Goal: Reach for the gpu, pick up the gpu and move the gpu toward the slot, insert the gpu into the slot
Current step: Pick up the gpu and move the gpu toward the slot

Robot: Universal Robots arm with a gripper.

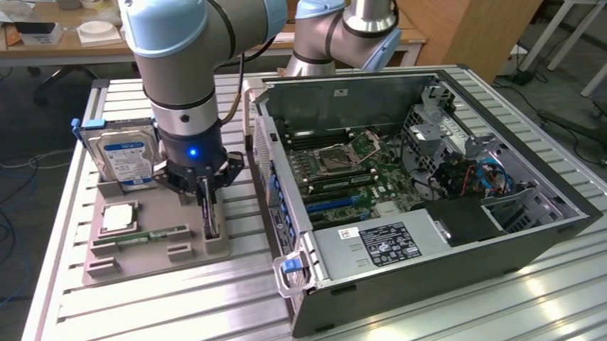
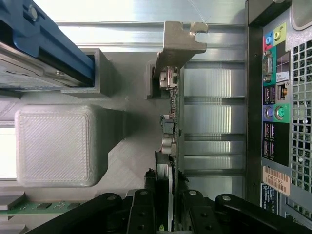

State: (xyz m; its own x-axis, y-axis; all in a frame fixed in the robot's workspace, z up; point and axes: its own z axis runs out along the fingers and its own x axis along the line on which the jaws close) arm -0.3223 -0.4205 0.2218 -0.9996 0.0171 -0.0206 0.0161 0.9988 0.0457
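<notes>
The gpu (image 1: 210, 217) is a thin dark card standing on edge in a slit at the exterior view's right end of the tan parts tray (image 1: 142, 264). In the wrist view the gpu (image 2: 173, 102) runs away from the fingers, with its pale metal bracket at the far end. My gripper (image 1: 205, 193) has come straight down over the card. My gripper (image 2: 168, 176) has one black finger on each face of the card and is shut on it. The card still sits in the tray. Blue expansion slots (image 1: 328, 204) lie on the motherboard inside the open computer case (image 1: 531, 234).
On the tray stand a blue-labelled hard drive (image 1: 128, 160), a square processor (image 1: 119, 217) and a green memory stick (image 1: 142, 236). The case's rear panel (image 2: 278, 122) is close beside the card. A second arm (image 1: 351, 32) stands behind the case.
</notes>
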